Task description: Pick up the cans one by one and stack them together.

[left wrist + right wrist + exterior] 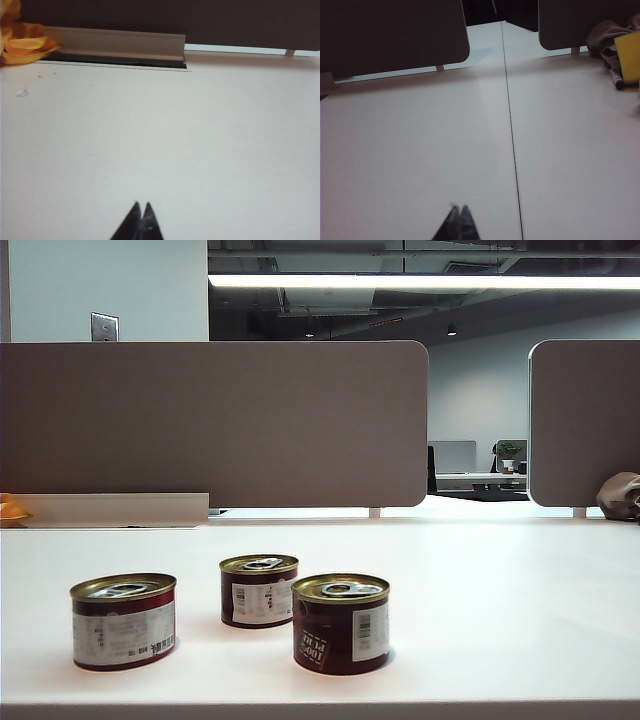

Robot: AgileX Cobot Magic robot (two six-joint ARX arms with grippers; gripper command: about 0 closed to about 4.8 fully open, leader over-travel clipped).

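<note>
Apart, three cans (259, 591), tools (141, 206) (458, 208) closed.

Three maroon gold-lidded cans (259, 591) upright, unstacked, apart, near the table's front edge

Three metal cans (258, 591) with shiny gold-toned rims and pull-ring lids, wrapped in glossy maroon labels with white printed panels, sit on a smooth, matt white table (500, 600). Matt grey partition panels (210, 420) stand behind. The left gripper (140, 206) and right gripper (458, 208), pinched together, look like dull black plastic.
</note>
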